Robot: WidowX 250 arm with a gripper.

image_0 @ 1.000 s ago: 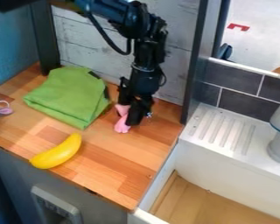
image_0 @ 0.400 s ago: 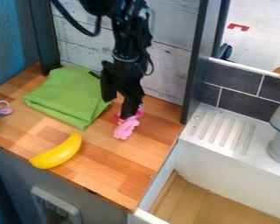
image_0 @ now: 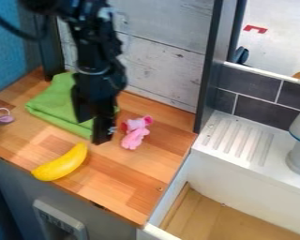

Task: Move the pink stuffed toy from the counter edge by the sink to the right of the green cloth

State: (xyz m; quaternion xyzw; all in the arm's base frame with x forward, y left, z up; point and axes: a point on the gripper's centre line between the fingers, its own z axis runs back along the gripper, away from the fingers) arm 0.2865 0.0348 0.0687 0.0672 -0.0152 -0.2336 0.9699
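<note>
I have the tool [image_0: 92, 131] low over the back half of the worktop [image_0: 127, 187], its two fingers spread and nothing between them, so I read it as released. It hangs in front of the green cloth [image_0: 52, 103], which lies folded toward the back left corner; I can't tell whether a fingertip touches the fabric. If one does, a sideways sweep could snag a fold and drag the cloth along.

The pink soft toy [image_0: 135, 133] lies just beside the tool, on the side toward the right edge, well in from the front edge. A careless swing that way could knock it, and since it looks light and floppy, a hard shove could send it over the right edge into the sink [image_0: 246, 187].

The yellow banana [image_0: 60, 163] worries me too: it sits close to the front edge, and its curved shape would probably roll or pivot if my tool clipped it, perhaps dropping it off.
</note>
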